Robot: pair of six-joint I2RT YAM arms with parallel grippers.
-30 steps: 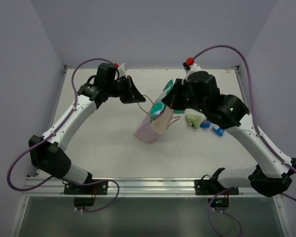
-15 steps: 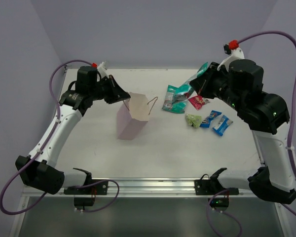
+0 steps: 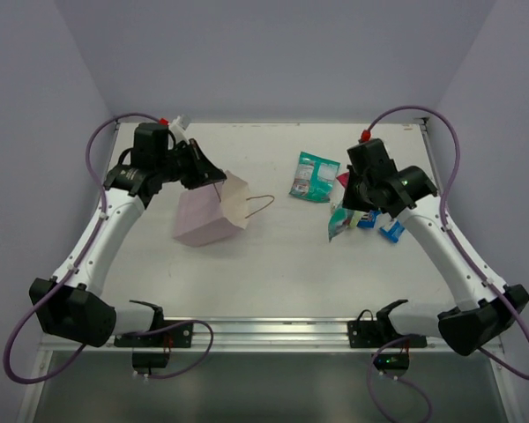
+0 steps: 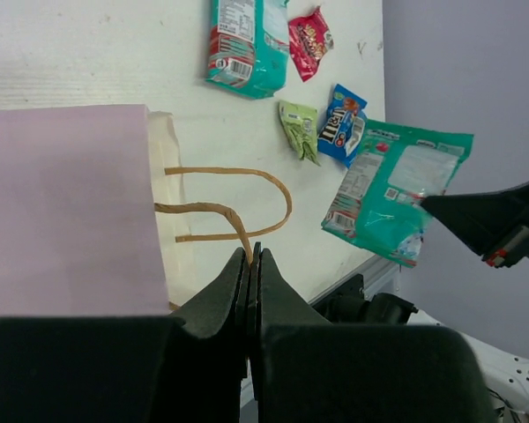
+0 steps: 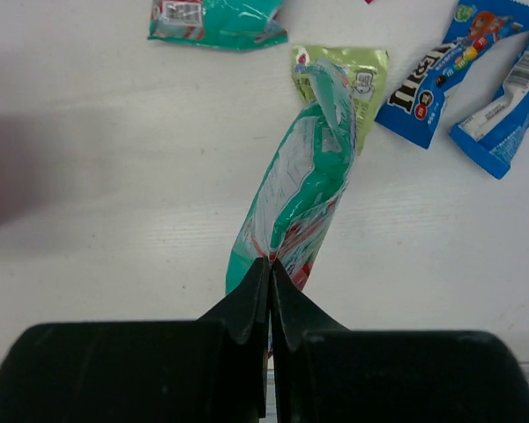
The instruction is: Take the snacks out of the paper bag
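The pale lilac paper bag (image 3: 201, 218) leans tipped on the table's left half, its mouth facing right. My left gripper (image 3: 213, 180) is shut on one brown cord handle (image 4: 234, 220) just above the bag's mouth (image 4: 163, 203). My right gripper (image 3: 349, 208) is shut on a teal snack packet (image 5: 304, 181) that hangs over the table, its lower end above a light green packet (image 5: 366, 75). Another teal packet (image 3: 315, 176), a red one (image 4: 310, 40) and two blue ones (image 5: 441, 62) (image 5: 502, 115) lie on the table at the right. The bag's inside is partly in view.
The snacks lie grouped at the right rear of the white table (image 3: 282, 264). The bag's second handle loop (image 3: 263, 204) sticks out to the right. The table's metal front rail (image 3: 273, 330) carries both arm bases.
My left gripper has pulled the bag further left and tipped it over. My right gripper has come down and forward with the teal packet, from high at the back to just above the snacks.
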